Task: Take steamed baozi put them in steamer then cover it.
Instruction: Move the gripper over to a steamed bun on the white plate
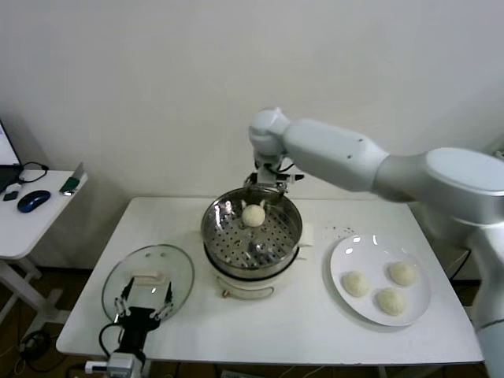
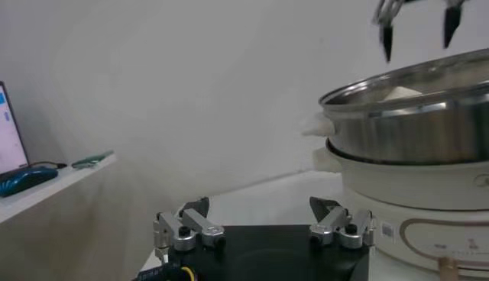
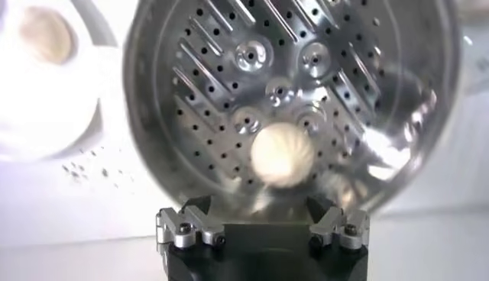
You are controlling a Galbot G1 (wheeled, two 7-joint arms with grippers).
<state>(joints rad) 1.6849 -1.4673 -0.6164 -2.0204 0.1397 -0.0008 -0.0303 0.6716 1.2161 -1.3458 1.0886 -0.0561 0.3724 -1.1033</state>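
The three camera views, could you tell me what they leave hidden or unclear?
- Head view: right gripper fingertips, hidden behind the steamer rim.
- Left wrist view: baozi in the steamer, mostly hidden by the pot wall.
- Right wrist view: plate cut off by the edge, blurred.
- Head view: left gripper overlaps the glass lid; contact unclear.

No readable text anywhere. A small label sits on the steamer (image 2: pixel 428 164) base, its print too tiny to read.
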